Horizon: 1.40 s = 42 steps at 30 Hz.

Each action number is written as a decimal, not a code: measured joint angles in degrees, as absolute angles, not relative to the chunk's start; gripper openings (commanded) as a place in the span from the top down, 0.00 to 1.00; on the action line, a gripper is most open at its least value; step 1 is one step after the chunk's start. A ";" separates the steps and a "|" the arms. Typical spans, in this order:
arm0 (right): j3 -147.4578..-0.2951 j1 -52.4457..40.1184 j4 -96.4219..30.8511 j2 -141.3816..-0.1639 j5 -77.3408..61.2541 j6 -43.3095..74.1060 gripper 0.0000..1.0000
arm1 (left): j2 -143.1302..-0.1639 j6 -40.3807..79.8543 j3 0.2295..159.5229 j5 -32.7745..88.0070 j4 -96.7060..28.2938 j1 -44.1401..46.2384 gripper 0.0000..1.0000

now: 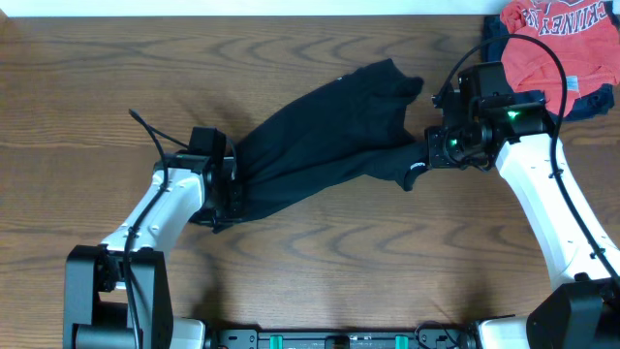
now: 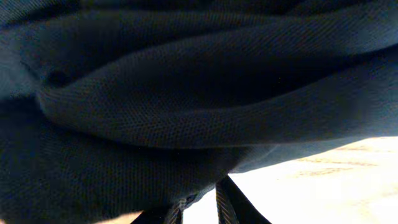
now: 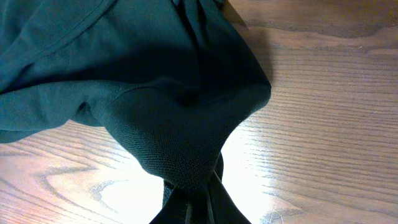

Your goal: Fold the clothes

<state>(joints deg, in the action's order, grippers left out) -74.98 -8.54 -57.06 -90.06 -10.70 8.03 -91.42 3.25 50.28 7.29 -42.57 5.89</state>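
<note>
The clothes (image 1: pixel 320 136), one black soft garment, lie bunched in a long band slanting across the middle of the wooden table. My left gripper (image 1: pixel 231 186) is at the band's lower left end. In the left wrist view the clothes (image 2: pixel 186 106) fill the frame in thick folds, and the left gripper (image 2: pixel 214 182) is part open with cloth between its fingertips. My right gripper (image 1: pixel 426 147) holds the right end. In the right wrist view the right gripper (image 3: pixel 202 183) is shut on a pinched bulge of the clothes (image 3: pixel 124 62), which is lifted a little off the wood.
A red shirt (image 1: pixel 552 39) with white lettering lies crumpled at the back right corner, on top of a navy garment (image 1: pixel 499 29). The right arm's black cable (image 1: pixel 542 48) loops over it. The table's far edge (image 1: pixel 291 12) runs along the top.
</note>
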 measured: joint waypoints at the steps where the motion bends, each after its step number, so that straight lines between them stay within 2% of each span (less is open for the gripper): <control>1: -74.98 -8.54 -57.01 -90.06 -10.70 8.03 0.94 | -91.42 3.22 49.52 7.29 -41.91 5.89 0.80; 24: -74.98 -8.54 -56.95 -90.06 -10.72 8.03 0.95 | -91.42 3.25 44.62 7.29 -36.36 5.89 0.81; 26: -74.98 -8.54 -57.04 -90.06 -10.70 8.03 0.95 | -91.29 3.51 44.49 7.31 -36.07 5.89 0.93; 32: -74.96 -8.54 -57.10 -90.06 -10.70 8.01 0.98 | -91.29 3.99 44.58 7.66 -36.01 5.91 0.94; 38: -74.96 -8.54 -57.10 -90.06 -10.70 8.05 0.99 | -90.04 5.56 49.71 7.29 -47.35 5.89 0.94; 42: -74.98 -8.45 -57.21 -89.78 -10.72 8.05 0.99 | -84.36 5.98 55.33 7.27 -54.57 5.89 0.94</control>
<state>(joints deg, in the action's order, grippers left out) -74.98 -8.45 -57.21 -89.78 -10.72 8.05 -84.36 5.98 55.33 7.27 -54.57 5.89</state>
